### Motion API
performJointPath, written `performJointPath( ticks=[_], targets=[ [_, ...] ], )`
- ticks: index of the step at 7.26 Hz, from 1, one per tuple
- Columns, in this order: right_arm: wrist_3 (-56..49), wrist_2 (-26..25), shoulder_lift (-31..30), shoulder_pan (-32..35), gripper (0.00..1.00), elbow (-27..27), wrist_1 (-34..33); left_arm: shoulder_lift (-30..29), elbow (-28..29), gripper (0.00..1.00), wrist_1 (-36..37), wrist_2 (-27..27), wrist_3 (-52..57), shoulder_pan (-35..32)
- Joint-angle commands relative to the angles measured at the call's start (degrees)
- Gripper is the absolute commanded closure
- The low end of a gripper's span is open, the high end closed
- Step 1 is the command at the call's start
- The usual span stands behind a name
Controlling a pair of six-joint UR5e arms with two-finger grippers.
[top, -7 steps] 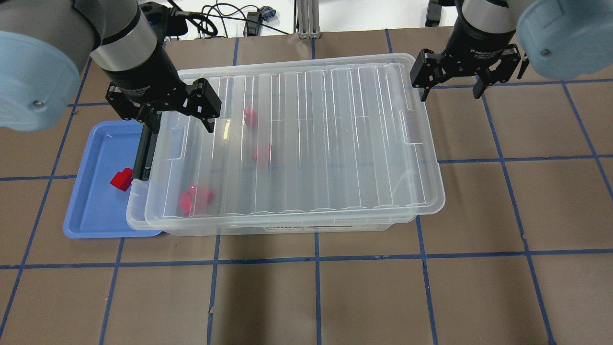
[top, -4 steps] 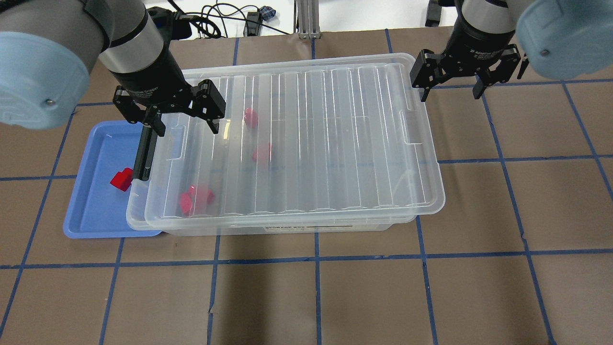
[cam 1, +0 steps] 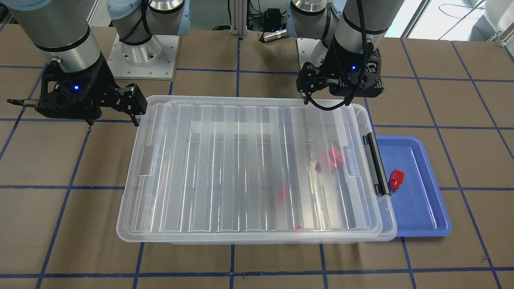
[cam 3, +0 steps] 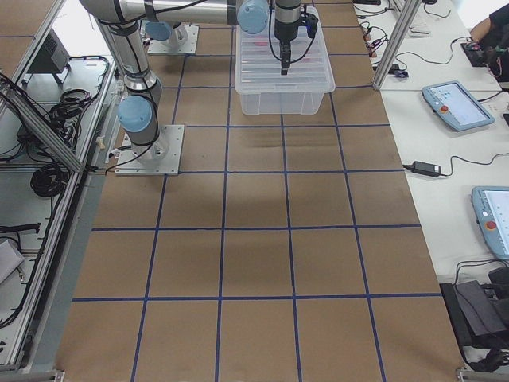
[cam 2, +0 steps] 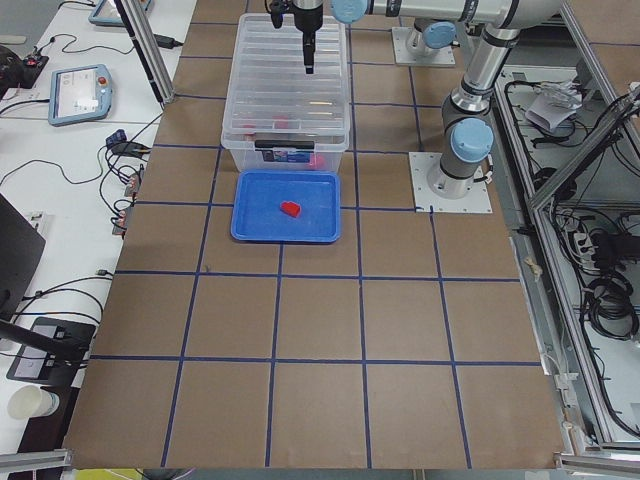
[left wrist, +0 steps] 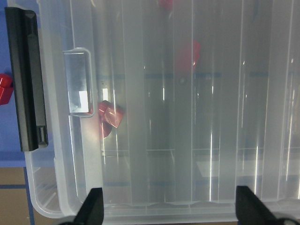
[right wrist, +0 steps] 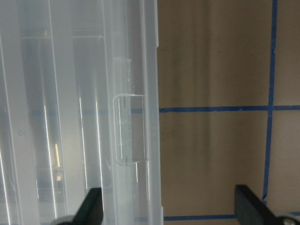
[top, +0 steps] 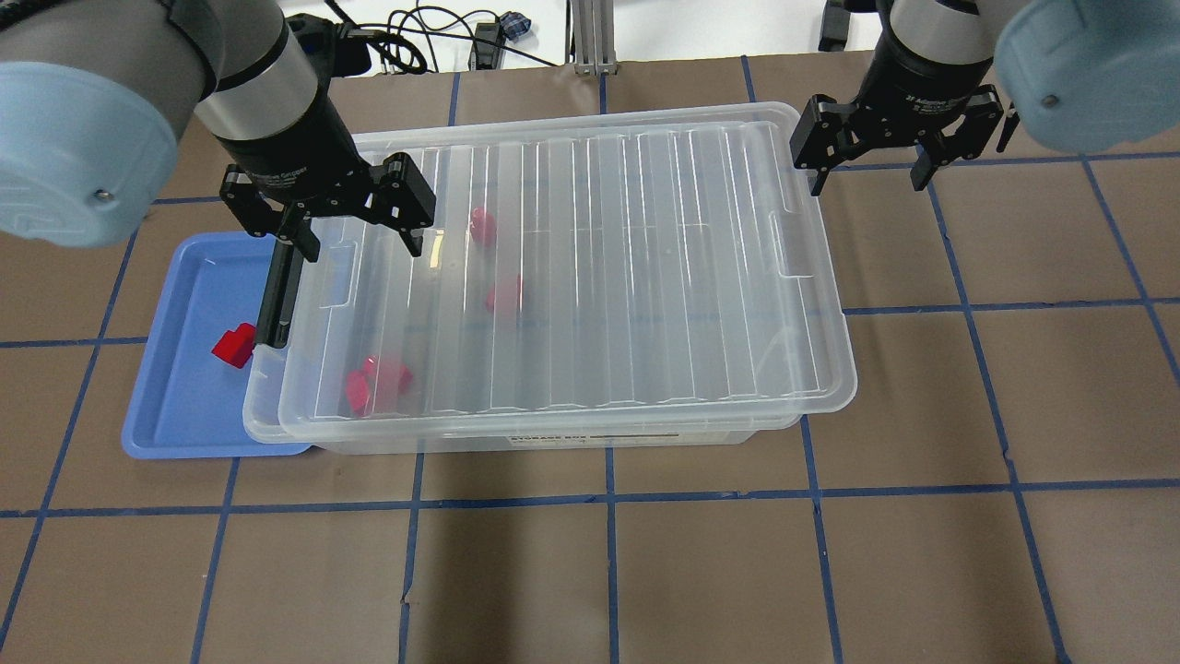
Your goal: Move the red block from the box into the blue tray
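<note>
One red block (top: 233, 345) lies in the blue tray (top: 184, 406) at the box's (top: 645, 433) nine o'clock. Its long axis runs roughly one-to-seven, with the knob apparently toward one. Several more blocks (top: 376, 383) sit under the closed lid (top: 645, 277). The left gripper (top: 360, 251) hovers at ten and the right gripper (top: 867, 187) at two, both with fingers apart.

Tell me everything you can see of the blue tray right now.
The blue tray is a shallow rectangle of glossy blue plastic with rounded corners and a low raised rim. It lies flat on the brown table at the latch end of the clear box, whose lid rim overhangs one long side; whether they touch I cannot tell. One red block rests inside near the middle, by the black latch. Nothing else shows in it.
</note>
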Motion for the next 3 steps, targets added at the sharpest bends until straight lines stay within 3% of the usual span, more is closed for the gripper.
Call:
performJointPath(
  ticks=[1,3],
  targets=[
    [0.1,-0.5,0.0,0.0,0.0,-0.3,0.0,0.2,-0.1,0.0,0.2,0.4,0.1,0.0],
    [0.2,-0.9,0.1,0.0,0.0,-0.2,0.0,0.6,0.5,0.0,0.2,0.7,0.2,0.0]
  ],
)
